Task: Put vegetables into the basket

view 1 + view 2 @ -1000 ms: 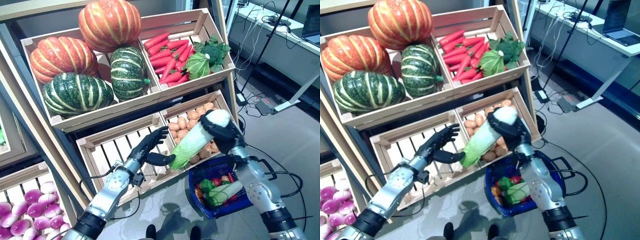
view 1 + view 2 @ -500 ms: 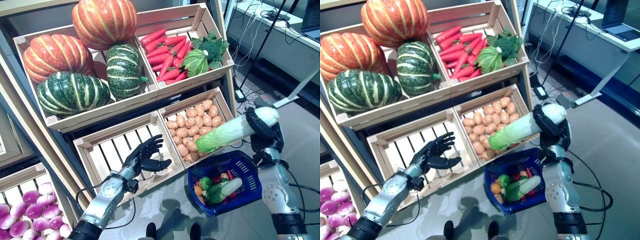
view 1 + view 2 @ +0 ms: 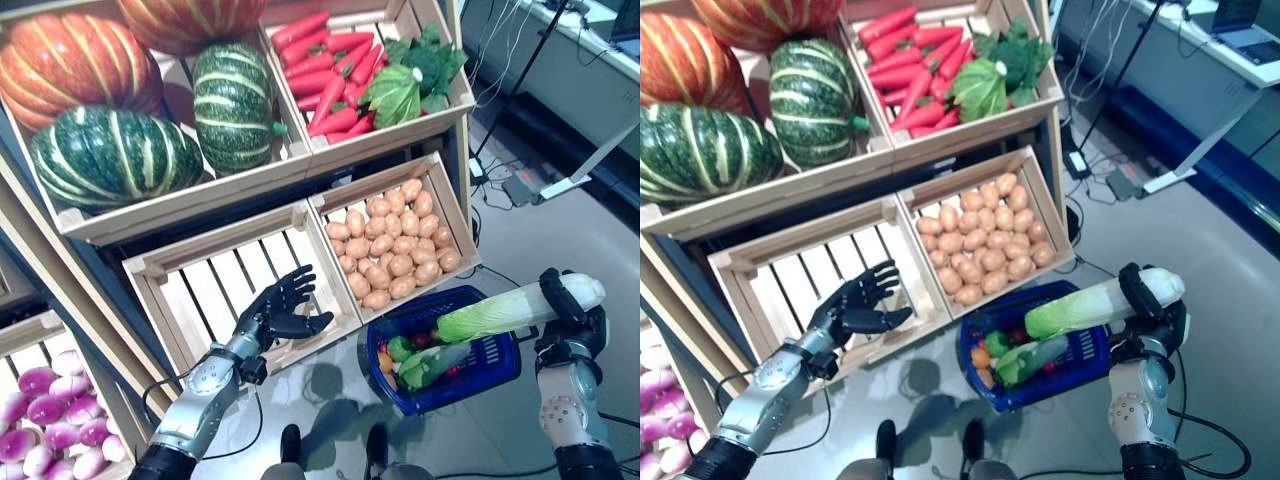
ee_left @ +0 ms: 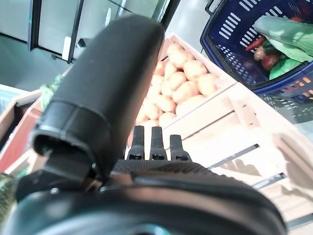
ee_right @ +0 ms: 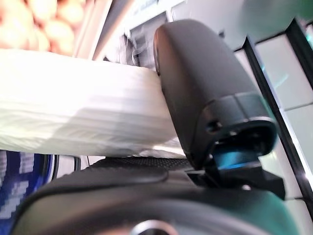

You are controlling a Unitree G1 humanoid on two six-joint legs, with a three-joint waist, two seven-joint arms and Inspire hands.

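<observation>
Left eye view: wooden shelves of produce on the robot's left, grey floor on its right
Right hand [image 3: 568, 312]: fingers and thumb curled round the white stalk end of a cabbage [image 3: 500, 312]
Cabbage: long, white at the held end and pale green at the leafy end; lies nearly level in the air, its leafy tip over the basket's [image 3: 492, 365] far rim, above the vegetables inside
Basket: blue plastic, on the floor just in front of the potato crate [image 3: 452, 215]; holds a second long green-and-white vegetable [image 3: 430, 362] plus small red, orange and green items
Right wrist view: thumb pressed over the white stalk [image 5: 73, 105], stalk resting across the palm
Left hand [image 3: 274, 312]: empty, fingers straight and spread, thumb out to the side, hovering over the front edge of the empty slatted crate [image 3: 205, 290]
Left wrist view: straight fingers [image 4: 154, 142] pointing toward the potatoes, nothing between them and the thumb
Potatoes [image 3: 392, 250]: fill the crate beside the empty one
Upper shelf: orange and green striped pumpkins [image 3: 120, 155] in one crate, red carrots [image 3: 335, 70] and leafy greens [image 3: 410, 80] in the next
Lower left: purple-and-white turnips [image 3: 50, 420] in a crate at the picture's edge
</observation>
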